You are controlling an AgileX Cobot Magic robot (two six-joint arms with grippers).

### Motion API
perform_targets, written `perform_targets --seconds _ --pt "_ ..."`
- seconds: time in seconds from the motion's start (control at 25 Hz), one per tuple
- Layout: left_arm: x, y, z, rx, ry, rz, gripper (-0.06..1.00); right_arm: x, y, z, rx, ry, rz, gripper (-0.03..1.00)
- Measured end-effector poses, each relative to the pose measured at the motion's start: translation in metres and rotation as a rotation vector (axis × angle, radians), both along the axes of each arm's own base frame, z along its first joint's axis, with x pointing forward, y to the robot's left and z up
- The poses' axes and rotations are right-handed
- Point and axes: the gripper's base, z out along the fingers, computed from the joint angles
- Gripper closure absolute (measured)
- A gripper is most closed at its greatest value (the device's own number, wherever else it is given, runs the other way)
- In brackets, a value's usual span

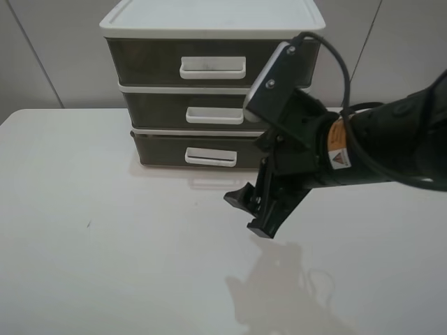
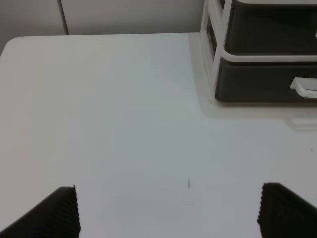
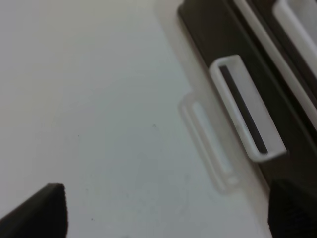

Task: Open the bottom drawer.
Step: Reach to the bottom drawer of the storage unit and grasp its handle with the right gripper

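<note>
Table [image 1: 105,265] white. Unit [image 1: 209,21], three tiers, stood at far edge, centre. Bottom drawer [image 1: 160,149] sat closed, lowest tier, down on worktop. Right gripper [image 1: 250,215] hung just in front, jaws spread wide, nothing held. Left gripper [image 2: 171,213] wide too, well off toward left edge. Handle [image 1: 211,157] lay beyond right gripper, long axis along far edge. Right arm nearer.

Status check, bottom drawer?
Right gripper open, empty, low in front of the unit. Left gripper open, empty, clear of it. Bottom drawer looks shut, handle untouched. Nothing between right gripper and handle.
</note>
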Motion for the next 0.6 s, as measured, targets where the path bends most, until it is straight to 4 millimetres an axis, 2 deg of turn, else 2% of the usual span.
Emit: perform_targets --seconds 0.12,0.36,0.6 --pt "0.0 0.0 0.0 0.0 0.0 0.0 0.2 0.006 0.019 -0.026 -0.066 -0.057 0.148 0.17" --pt "0.0 0.0 0.0 0.0 0.0 0.0 0.2 0.022 0.041 -0.072 -0.227 -0.072 0.332 0.17" --pt "0.0 0.0 0.0 0.0 0.0 0.0 0.2 0.03 0.051 -0.099 -0.307 -0.139 0.477 0.17"
